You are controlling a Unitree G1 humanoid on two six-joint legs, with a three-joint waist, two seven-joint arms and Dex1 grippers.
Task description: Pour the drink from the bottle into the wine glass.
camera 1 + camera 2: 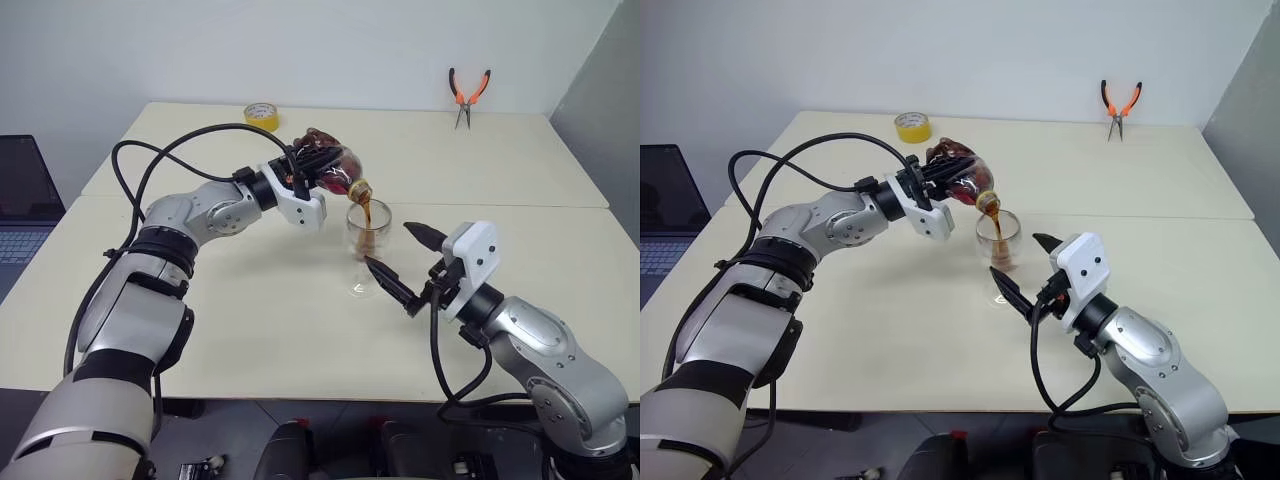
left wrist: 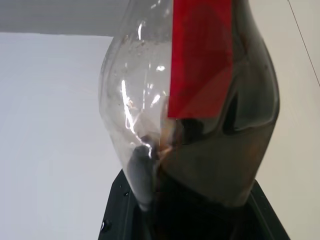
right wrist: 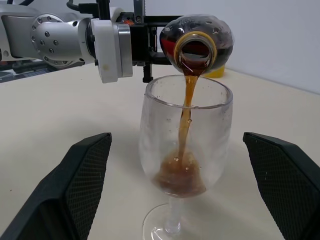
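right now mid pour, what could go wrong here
1. The wine glass stands free on the table: the open right gripper flanks it without touching, so a nudge could tip it.
2. The bottle, clamped in the left gripper, hangs its mouth just over the rim; the thin stream of drink could miss if it drifts.
3. A steeper tilt could make the drink gush and splash onto the table.
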